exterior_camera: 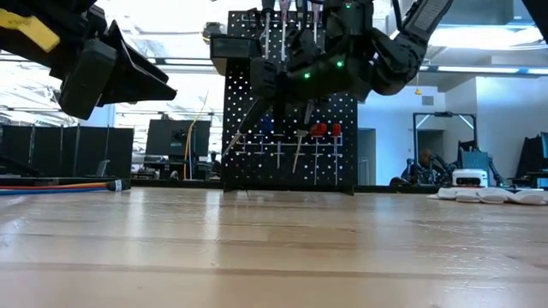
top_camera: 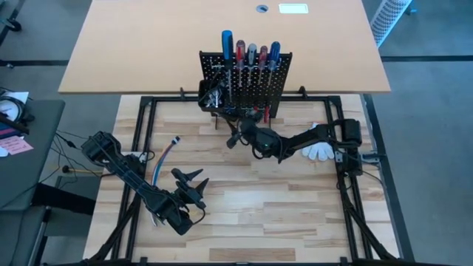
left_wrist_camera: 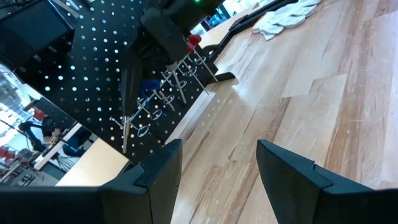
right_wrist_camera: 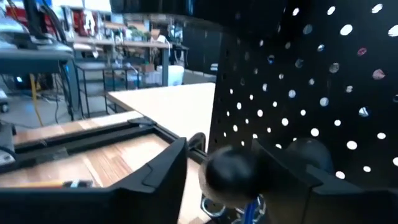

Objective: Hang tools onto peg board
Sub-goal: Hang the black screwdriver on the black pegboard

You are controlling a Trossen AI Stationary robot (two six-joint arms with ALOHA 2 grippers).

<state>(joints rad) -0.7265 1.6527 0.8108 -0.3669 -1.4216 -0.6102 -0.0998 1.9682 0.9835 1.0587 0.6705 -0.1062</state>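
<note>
The black peg board [top_camera: 255, 89] stands upright at the table's far middle. Several screwdrivers [top_camera: 250, 53] stick up from its top rail, and red and blue tools [exterior_camera: 318, 130] hang on its front rings. My right gripper [right_wrist_camera: 217, 186] points level at the board's lower front, open, with its fingers on either side of the round end of a black handle [right_wrist_camera: 231, 174]. A thin shaft [exterior_camera: 240, 133] slants down below that gripper. My left gripper [top_camera: 194, 183] waits open over the near left of the table with nothing between its fingers. My right gripper stands around the black handle's round end [right_wrist_camera: 231, 174], coming level from the table's right side. A strip of table shows between one finger [right_wrist_camera: 161, 180] and the handle. Whether the other finger [right_wrist_camera: 292, 180] touches it, I cannot tell.
A white glove [top_camera: 319, 151] lies on the right side of the table under the right arm. A loose cable [top_camera: 166, 157] lies at the left. A black bin [top_camera: 211, 92] hangs at the board's left side. Bare wood spans the near middle.
</note>
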